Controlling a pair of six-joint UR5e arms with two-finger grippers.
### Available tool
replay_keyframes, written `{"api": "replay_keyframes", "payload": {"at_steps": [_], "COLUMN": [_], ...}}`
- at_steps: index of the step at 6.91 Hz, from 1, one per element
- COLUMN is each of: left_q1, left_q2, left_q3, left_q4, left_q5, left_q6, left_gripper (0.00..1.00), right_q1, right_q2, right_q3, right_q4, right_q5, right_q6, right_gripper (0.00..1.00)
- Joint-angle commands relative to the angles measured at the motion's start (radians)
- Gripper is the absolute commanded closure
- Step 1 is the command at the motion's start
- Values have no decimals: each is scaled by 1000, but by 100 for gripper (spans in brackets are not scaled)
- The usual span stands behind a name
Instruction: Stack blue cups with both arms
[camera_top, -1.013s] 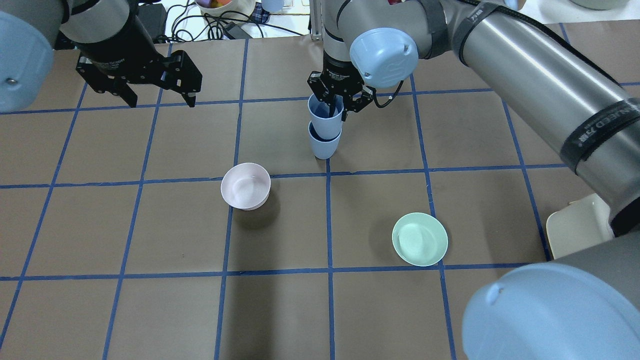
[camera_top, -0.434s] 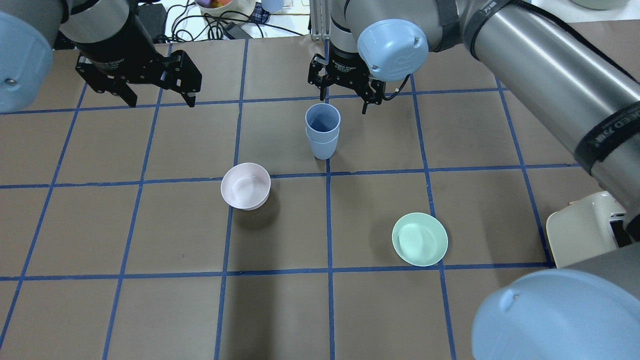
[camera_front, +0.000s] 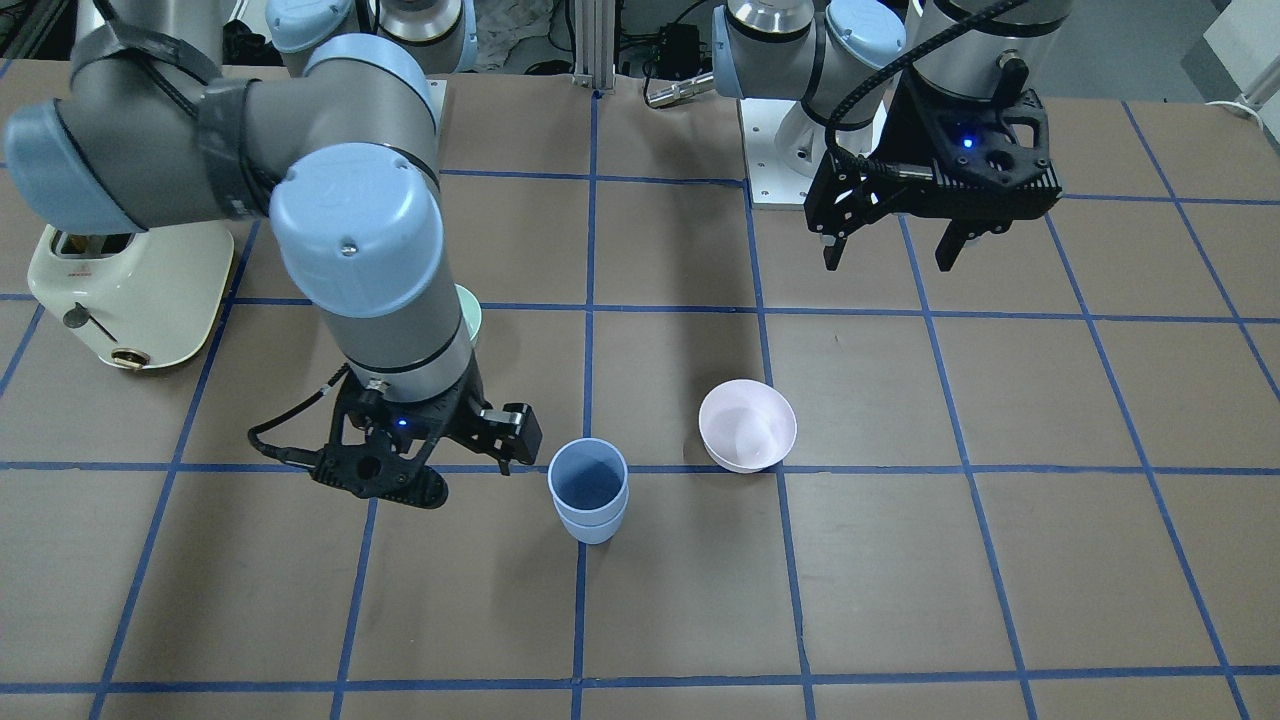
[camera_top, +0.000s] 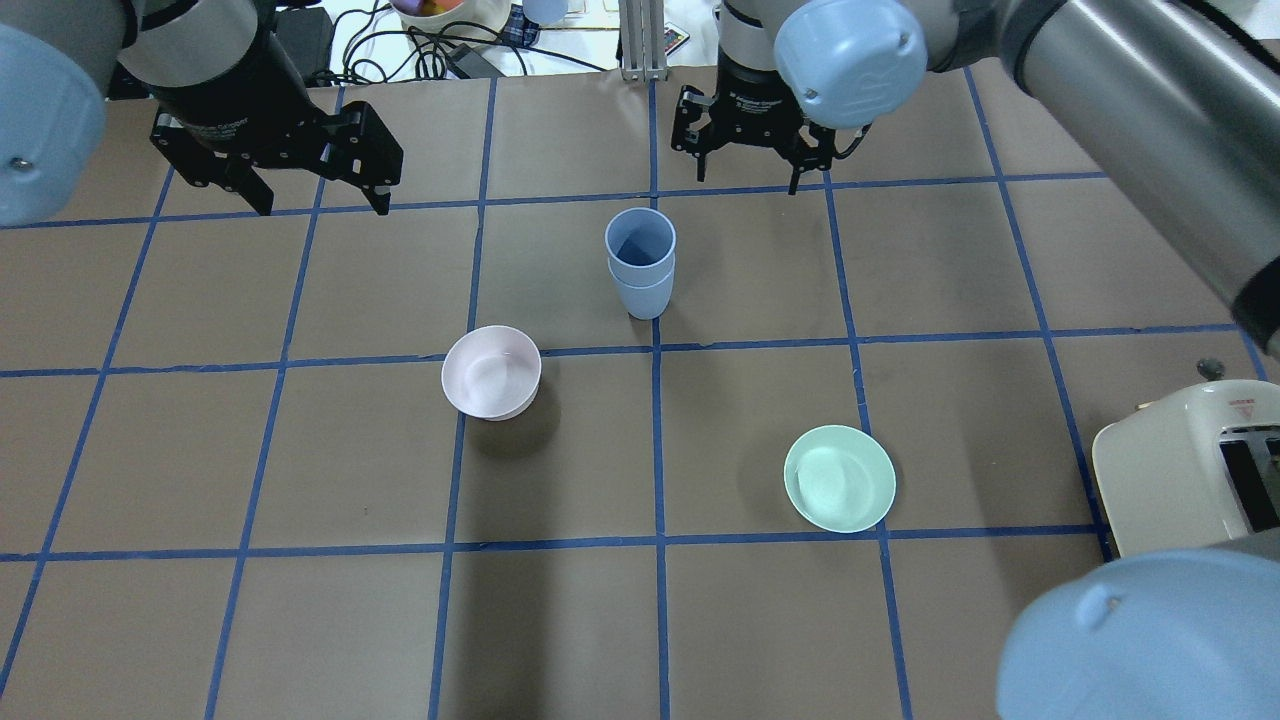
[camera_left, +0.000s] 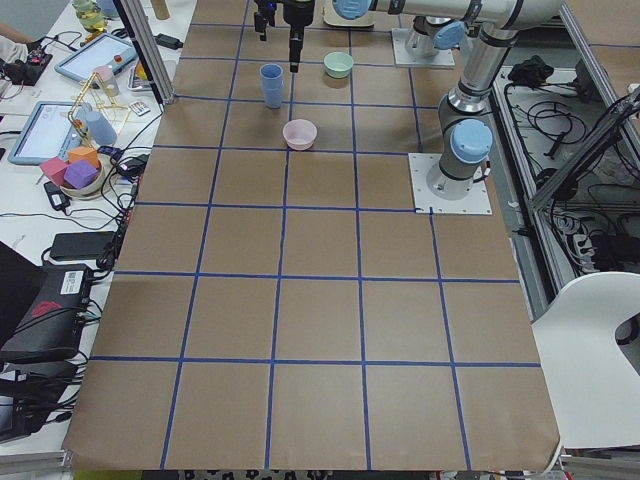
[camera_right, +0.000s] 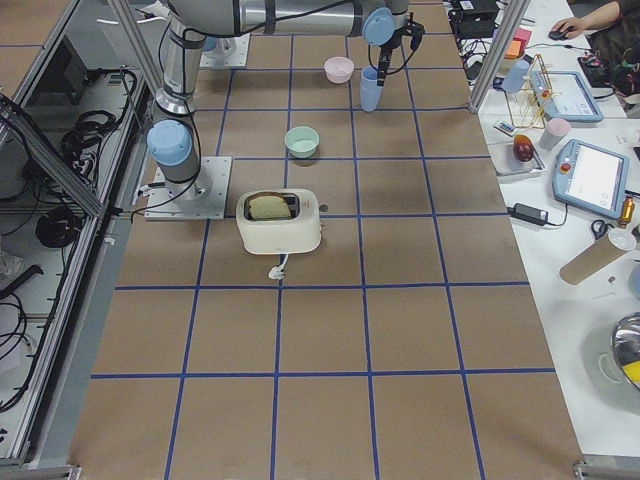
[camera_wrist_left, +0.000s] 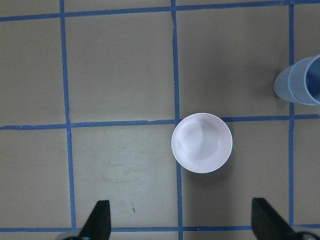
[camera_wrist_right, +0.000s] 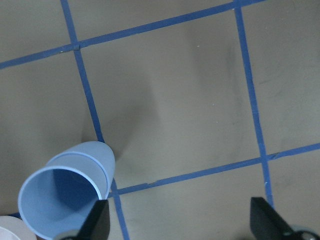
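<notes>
The two blue cups (camera_top: 640, 262) stand nested as one upright stack on the table's far middle, also in the front view (camera_front: 588, 490) and the right wrist view (camera_wrist_right: 70, 195). My right gripper (camera_top: 747, 180) is open and empty, raised beyond and to the right of the stack; in the front view it (camera_front: 455, 468) hangs beside the stack. My left gripper (camera_top: 325, 208) is open and empty, high over the far left of the table (camera_front: 888, 262). The stack shows at the left wrist view's right edge (camera_wrist_left: 300, 80).
A pale pink bowl (camera_top: 491, 372) sits near and left of the stack, directly under the left wrist camera (camera_wrist_left: 202, 142). A mint-green bowl (camera_top: 839, 478) lies nearer on the right. A cream toaster (camera_top: 1180, 470) stands at the right edge. Cables and clutter lie beyond the far edge.
My right gripper let go of the upper cup, which dropped deeper into the lower one. The gripper then rose and moved away to the far right. The left arm stayed still.
</notes>
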Motion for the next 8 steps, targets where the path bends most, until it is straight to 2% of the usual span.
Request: {"api": "replay_keyframes", "payload": {"at_steps": [1,2,3,5,8], "left_q1": [-1,1,1,1,1], "left_q2": [0,0,0,0,0], "left_q3": [1,1,1,1,1], "left_q4": [0,0,0,0,0], "left_q5": [0,0,2,2,2], "left_q6": [-1,-1,1,1,1], "left_gripper": [0,0,0,0,0], "right_q1": [-107,-151,-197,-209,-202], "right_q2": [-123,-189,-234,-287,-305], "right_q3": [45,91,135,201,196], "right_q4": [72,130,145,142,147], "right_q5": [-6,-3,-3,-4,-13], "right_q6": [-292,-311,-342,-332,-327], "right_gripper": [0,0,0,0,0]}}
